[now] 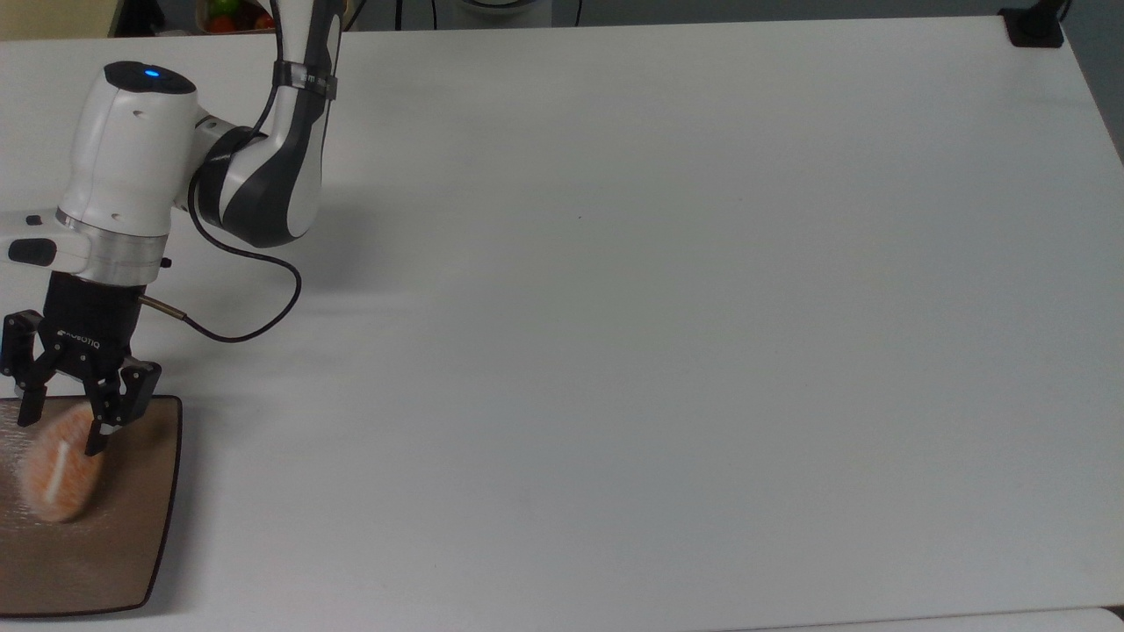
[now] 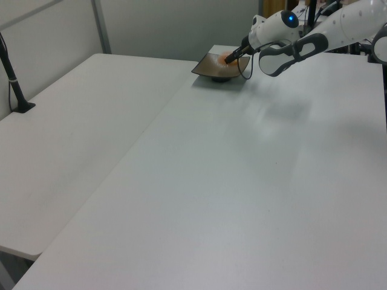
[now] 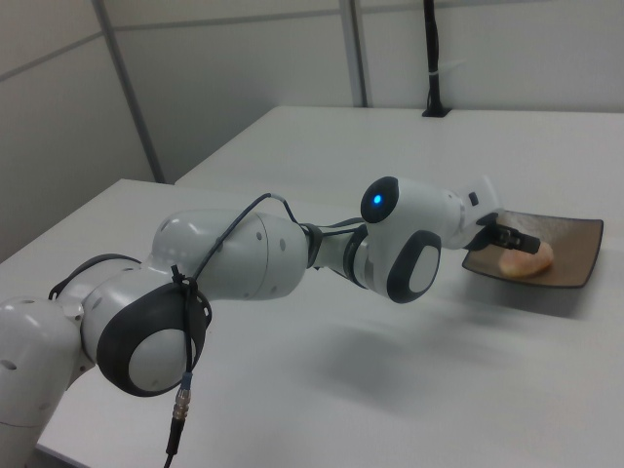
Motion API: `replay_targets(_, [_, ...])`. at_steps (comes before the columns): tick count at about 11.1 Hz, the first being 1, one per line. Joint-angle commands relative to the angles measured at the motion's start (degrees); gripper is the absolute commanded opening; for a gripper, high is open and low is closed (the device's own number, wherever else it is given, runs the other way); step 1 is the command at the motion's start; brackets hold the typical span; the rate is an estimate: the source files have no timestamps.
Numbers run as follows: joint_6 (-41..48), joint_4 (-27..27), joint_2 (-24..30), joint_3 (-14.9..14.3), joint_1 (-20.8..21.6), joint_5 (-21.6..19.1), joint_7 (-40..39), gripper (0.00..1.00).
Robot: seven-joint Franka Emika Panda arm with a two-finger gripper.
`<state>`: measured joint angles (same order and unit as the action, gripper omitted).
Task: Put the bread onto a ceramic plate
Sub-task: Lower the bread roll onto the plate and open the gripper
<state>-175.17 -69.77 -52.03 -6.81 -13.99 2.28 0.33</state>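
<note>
The glossy brown ceramic plate (image 1: 132, 544) sits at the top view's lower left corner, cut by the frame edge. The orange-tan bread (image 1: 60, 470) with its white stripe lies over the plate's upper part and looks blurred. My gripper (image 1: 59, 434) points down over the bread's upper end, open, with one finger on each side of it. In the left view the plate (image 2: 213, 67) is at the far end of the table, with the bread (image 2: 225, 57) on it and the gripper (image 2: 233, 55) at the bread. The right view has the bread (image 3: 524, 260) resting in the plate (image 3: 577, 252) below the gripper (image 3: 515, 238).
A black cable (image 1: 255, 329) loops from my wrist over the table. A black camera post (image 1: 1036, 26) stands at the top view's upper right corner. In the left view a second white table (image 2: 72, 133) adjoins on the left, with a black stand (image 2: 15, 84).
</note>
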Motion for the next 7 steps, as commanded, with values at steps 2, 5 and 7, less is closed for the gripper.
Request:
replay_targets(2, [-1.1, -0.3, -0.2, -1.4, 0.9, -1.0, 0.1, 0.77])
replay_targets(5, [-0.9, -0.9, 1.2, -1.3, 1.5, -1.2, 1.7, 0.77])
replay_targets(7, [-0.1, -2.1, 4.4, -1.1, 2.5, -1.2, 5.9, 0.84])
